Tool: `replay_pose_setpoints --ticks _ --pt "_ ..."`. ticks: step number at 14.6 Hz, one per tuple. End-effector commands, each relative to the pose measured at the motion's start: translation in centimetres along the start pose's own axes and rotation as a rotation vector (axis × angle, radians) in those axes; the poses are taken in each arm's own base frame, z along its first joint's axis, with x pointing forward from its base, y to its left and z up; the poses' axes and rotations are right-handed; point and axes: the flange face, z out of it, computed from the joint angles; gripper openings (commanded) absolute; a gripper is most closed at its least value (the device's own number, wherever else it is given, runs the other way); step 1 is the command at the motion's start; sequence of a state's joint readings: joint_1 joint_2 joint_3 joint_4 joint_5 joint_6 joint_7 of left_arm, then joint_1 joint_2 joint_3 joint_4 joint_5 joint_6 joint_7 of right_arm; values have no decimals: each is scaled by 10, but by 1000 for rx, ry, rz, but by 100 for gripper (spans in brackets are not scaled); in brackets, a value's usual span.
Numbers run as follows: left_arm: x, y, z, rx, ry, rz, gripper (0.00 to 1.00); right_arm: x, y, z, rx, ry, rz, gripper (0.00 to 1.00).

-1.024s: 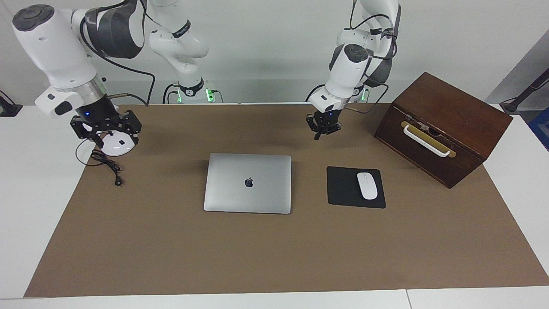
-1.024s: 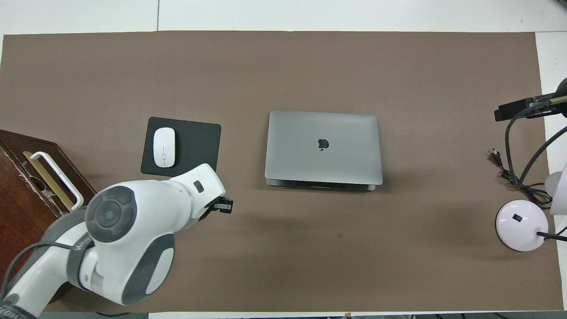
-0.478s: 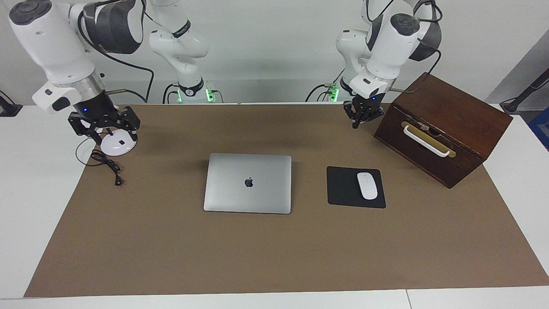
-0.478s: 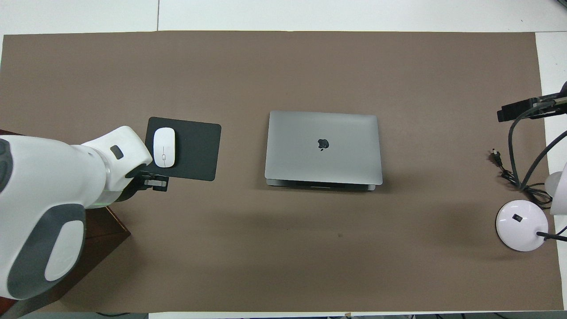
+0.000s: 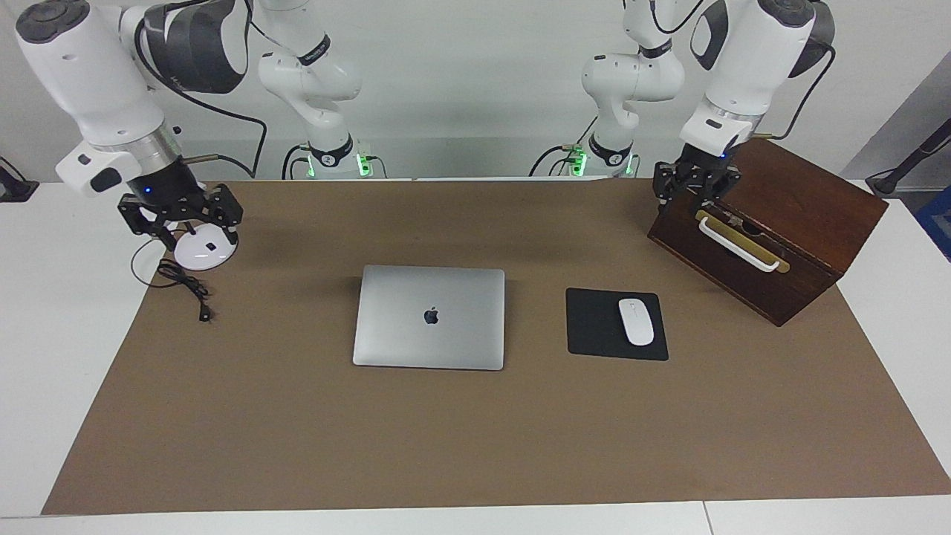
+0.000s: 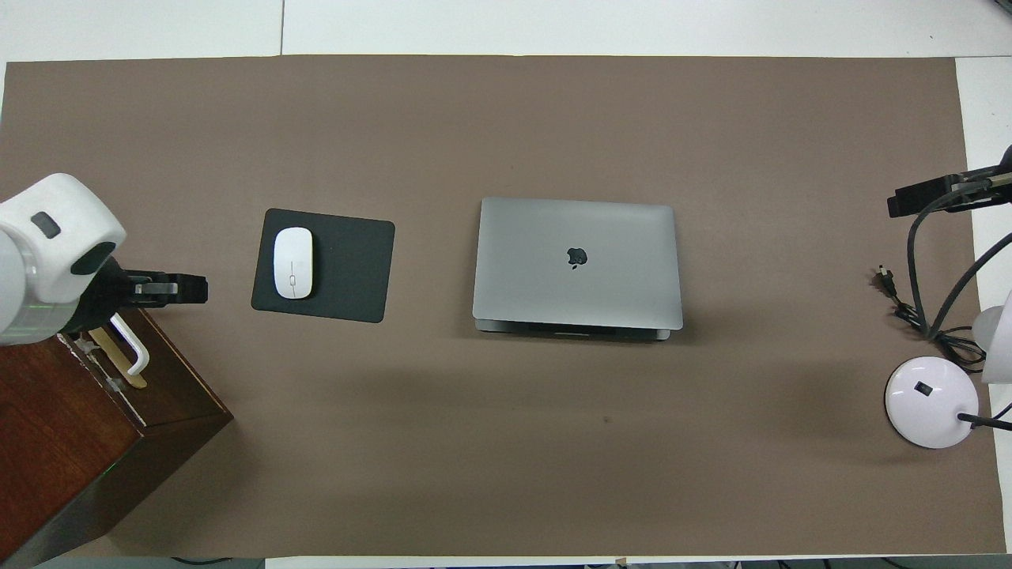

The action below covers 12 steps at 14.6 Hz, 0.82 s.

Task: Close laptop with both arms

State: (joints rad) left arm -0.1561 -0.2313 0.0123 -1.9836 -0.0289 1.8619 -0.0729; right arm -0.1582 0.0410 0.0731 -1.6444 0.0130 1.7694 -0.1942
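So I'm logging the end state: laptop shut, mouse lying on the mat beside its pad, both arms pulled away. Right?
Not quite: the mouse lies on the pad, not beside it, as the overhead view shows. The laptop is shut and both arms are clear of it.

one laptop, one mouse, one mouse pad, one wooden box, one lamp base.

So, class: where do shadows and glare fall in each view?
Facing view: soft shadow on the brown mat nearer the robots than the slim silver-grey laptop. Overhead view: the same broad shadow; faint sheen on the white dome-shaped lamp base.
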Motion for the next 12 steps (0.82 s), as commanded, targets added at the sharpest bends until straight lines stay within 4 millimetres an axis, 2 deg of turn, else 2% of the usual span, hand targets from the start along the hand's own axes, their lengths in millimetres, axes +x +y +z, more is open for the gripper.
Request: replay_pose_setpoints --ticks 1,3,6,11,12 --pt "16 -22 -12 25 -1 -31 100 -1 -2 -5 -16 -6 6 100" --pt "32 -45 -30 28 -10 -75 100 0 -3 -11 -18 3 6 100" --pt "47 -60 -55 28 -20 -104 100 0 -5 -13 -11 1 12 100" --pt "59 -68 -43 25 -98 -119 100 -4 -11 -25 -8 -43 39 100" --pt "64 -69 -40 26 -109 -121 100 -3 -20 -25 -9 -51 25 100"
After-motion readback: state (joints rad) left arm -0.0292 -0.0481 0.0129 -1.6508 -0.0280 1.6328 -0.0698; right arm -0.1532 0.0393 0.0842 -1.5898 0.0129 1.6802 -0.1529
